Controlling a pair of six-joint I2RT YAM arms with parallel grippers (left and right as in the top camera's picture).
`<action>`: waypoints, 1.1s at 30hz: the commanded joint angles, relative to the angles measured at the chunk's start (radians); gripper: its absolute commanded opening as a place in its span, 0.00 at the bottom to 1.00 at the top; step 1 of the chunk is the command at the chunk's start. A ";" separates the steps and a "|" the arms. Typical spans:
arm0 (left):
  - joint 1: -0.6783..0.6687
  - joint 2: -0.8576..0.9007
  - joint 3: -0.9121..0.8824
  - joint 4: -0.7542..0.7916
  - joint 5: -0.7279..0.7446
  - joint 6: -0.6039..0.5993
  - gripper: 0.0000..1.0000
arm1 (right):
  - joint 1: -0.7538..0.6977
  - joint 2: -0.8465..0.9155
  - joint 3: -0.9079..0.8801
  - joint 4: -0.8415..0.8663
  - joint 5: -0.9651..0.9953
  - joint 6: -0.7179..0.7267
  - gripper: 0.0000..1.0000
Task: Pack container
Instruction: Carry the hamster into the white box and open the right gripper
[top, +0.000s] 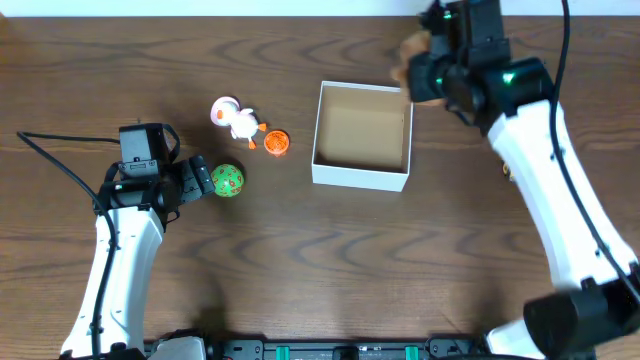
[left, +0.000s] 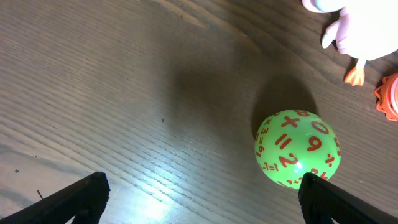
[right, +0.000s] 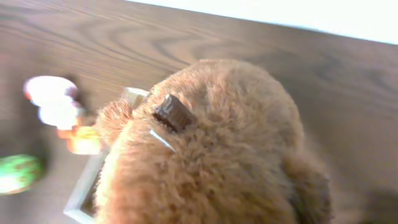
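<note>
The container is a square white-walled box with a brown inside, holding nothing I can see, right of centre. My right gripper is shut on a brown plush bear and holds it raised over the box's far right corner. The bear fills the right wrist view and hides the fingers; the box's corner shows below it. My left gripper is open, low over the table. A green number ball lies just ahead of its right finger in the left wrist view; the gap is empty.
A white duck toy with orange feet and a small orange toy lie left of the box, beyond the ball. Both show at the right edge of the left wrist view, the duck above the orange toy.
</note>
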 joint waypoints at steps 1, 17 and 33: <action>0.005 0.004 0.020 -0.003 -0.002 -0.005 0.98 | 0.064 0.034 -0.015 -0.028 0.104 0.187 0.01; 0.005 0.004 0.020 -0.003 -0.002 -0.005 0.98 | 0.126 0.356 -0.031 0.000 0.165 0.352 0.02; 0.005 0.004 0.020 -0.003 -0.002 -0.005 0.98 | 0.063 0.397 -0.051 0.035 0.192 0.340 0.16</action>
